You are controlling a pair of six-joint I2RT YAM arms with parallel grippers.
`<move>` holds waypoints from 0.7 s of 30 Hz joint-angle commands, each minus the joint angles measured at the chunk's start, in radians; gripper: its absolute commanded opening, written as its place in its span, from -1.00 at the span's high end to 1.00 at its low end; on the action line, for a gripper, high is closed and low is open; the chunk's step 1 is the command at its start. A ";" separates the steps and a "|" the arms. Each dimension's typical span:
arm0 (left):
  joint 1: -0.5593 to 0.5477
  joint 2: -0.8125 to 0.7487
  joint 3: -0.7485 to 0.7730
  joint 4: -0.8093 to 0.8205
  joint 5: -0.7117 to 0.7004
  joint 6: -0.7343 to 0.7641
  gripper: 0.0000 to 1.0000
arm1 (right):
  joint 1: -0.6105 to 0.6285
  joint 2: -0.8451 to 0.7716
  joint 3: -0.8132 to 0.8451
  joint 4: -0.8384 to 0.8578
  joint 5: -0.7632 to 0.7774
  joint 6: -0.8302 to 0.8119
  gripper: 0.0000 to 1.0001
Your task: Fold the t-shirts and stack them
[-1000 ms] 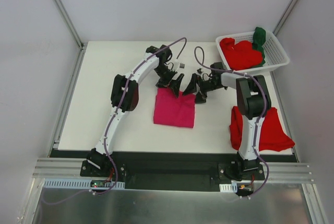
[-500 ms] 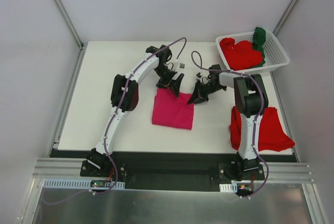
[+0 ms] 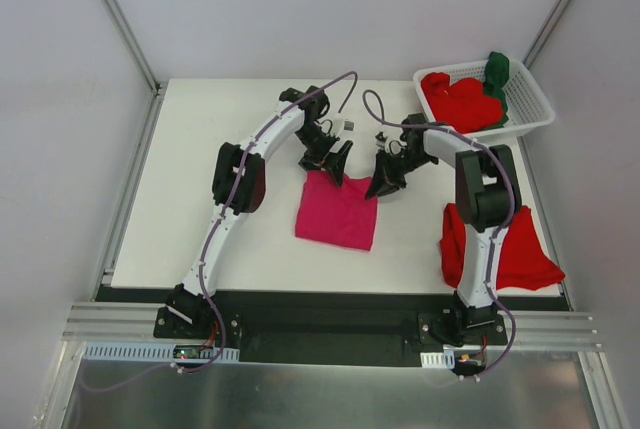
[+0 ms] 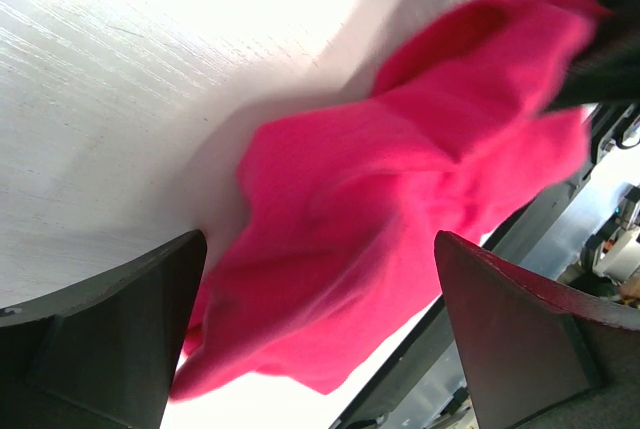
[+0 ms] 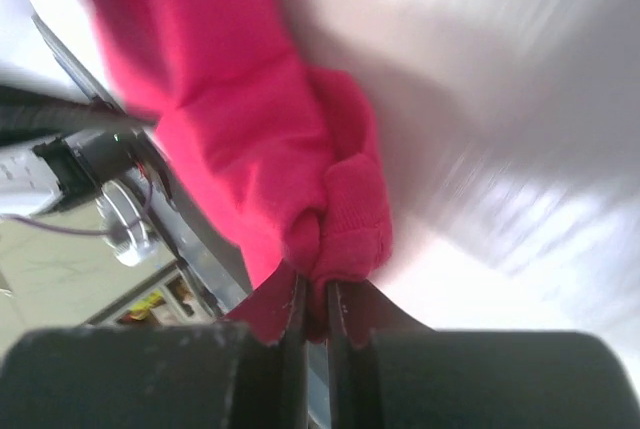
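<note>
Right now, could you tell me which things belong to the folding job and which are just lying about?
Job: magenta t-shirt, pinched by the right gripper; red t-shirt on the table; red t-shirts and green t-shirt in the white basket.
Lying about: only the white basket.

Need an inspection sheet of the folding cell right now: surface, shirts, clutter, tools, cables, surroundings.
Surface: white table, fine scratches seen.
Job's things: magenta t-shirt mid-table, its far edge bunched; loose red t-shirt at the near right; red bundle and dark green t-shirt in the basket.
Clutter: white basket at the far right corner; nothing else seen.
Grippers: left tool open at the magenta t-shirt's far edge; right tool shut on its bunched corner.
Cables: purple cable arcs above the left arm; purple loop above the right.
Surroundings: white walls, aluminium posts.
</note>
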 commanded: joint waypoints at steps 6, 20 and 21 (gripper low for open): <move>-0.009 -0.026 0.061 -0.013 -0.049 0.038 -0.99 | -0.027 -0.253 -0.024 -0.339 0.032 -0.305 0.98; -0.046 -0.054 0.077 -0.013 -0.073 0.051 -0.99 | -0.181 -0.405 -0.062 -0.673 0.158 -0.619 0.99; -0.051 -0.055 0.077 -0.014 -0.073 0.053 -0.99 | -0.190 -0.408 -0.058 -0.686 0.167 -0.636 0.99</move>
